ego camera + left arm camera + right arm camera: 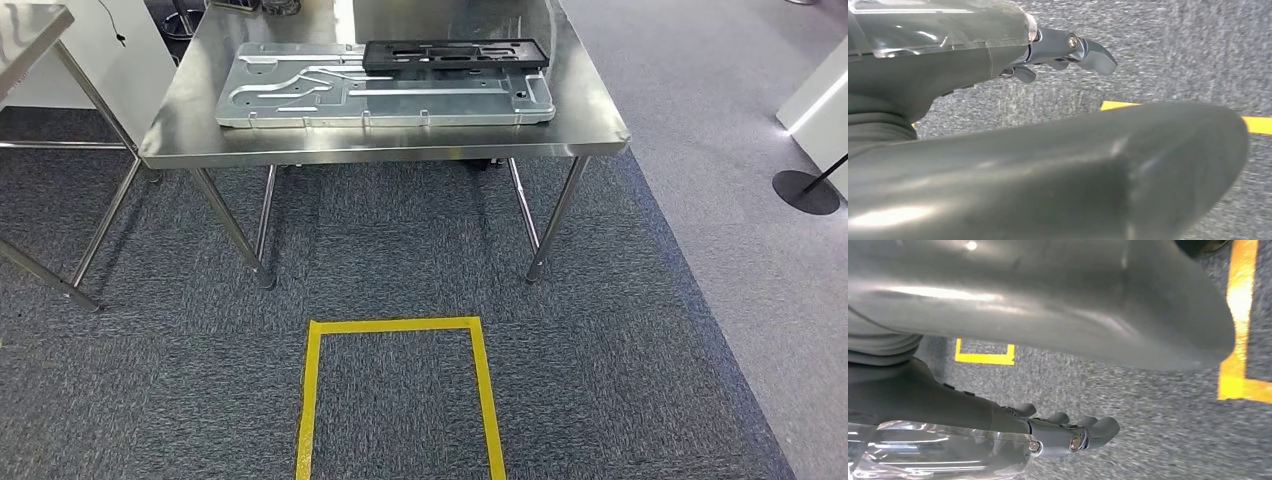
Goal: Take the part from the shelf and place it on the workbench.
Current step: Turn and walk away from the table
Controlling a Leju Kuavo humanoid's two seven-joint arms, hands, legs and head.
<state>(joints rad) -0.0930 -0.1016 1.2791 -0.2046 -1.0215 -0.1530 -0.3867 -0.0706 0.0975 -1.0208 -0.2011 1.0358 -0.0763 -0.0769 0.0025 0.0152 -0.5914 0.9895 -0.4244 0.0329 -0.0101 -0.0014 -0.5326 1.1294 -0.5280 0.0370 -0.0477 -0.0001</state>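
Steel workbench (pixel 190 120) stood straight ahead in the head view; a large grey metal panel (pixel 300 95) with stamped channels lay flat on its top, taking up most of the surface; the black plastic part (pixel 455 53) lay on the far right portion of that panel, a flat rectangular frame with cutouts, its long side parallel to the workbench's front edge; nothing was touching it; a second steel table (pixel 25 30) showed at the workbench's left, separated by a gap; white cabinet (pixel 125 50) sat behind that gap; yellow tape rectangle (pixel 395 325) was marked on the grey carpet (pixel 620 350) in front of the workbench, its near edge cut off in the head view; a black round post base (pixel 805 190) sat on the lighter floor to the right of the workbench; left hand (pixel 1063 50) hung over the carpet in the left wrist view, fingers loosely curled and apart, nothing in it, a strip of yellow tape beyond it; right hand (pixel 1068 432) likewise hung over the carpet in the right wrist view, fingers slightly bent with gaps between them, holding nothing, yellow tape corners on the floor nearby; both hands were well apart from the part and the workbench.
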